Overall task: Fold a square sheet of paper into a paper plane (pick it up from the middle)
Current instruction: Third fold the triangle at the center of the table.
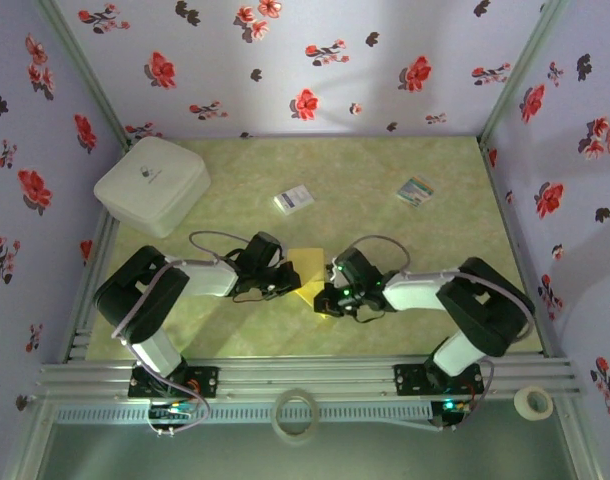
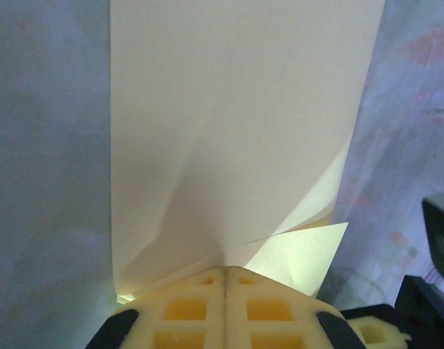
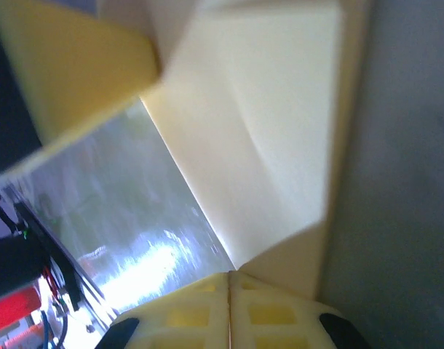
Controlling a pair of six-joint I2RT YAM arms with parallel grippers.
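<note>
Flower-printed walls closed in the pale green table (image 1: 385,160) on three sides as I watched from the top camera. At the middle of the table's near half sat the square sheet of paper (image 1: 307,270), caught between the two arms. The left gripper (image 1: 287,280) met its left side and the right gripper (image 1: 328,292) its lower right side. From that height I could not tell whether any part of the sheet touched the table.

On the left wrist camera the two cream fingers (image 2: 182,309) were pressed flat together, and the yellow-tan paper rose straight out of the seam between them — clamped, with soft creases fanning up from the pinch and one corner folded over on the right. The right wrist camera showed much the same: fingers (image 3: 269,316) clenched tight, with the paper running out of their seam and up across the view, a fold slanting through it.

Well apart from all this, a white box (image 1: 152,185) stood in the far left corner. A small white card (image 1: 293,199) and a striped card (image 1: 415,189) lay farther back, and a roll of tape (image 1: 295,413) lay in front of the arm bases.
</note>
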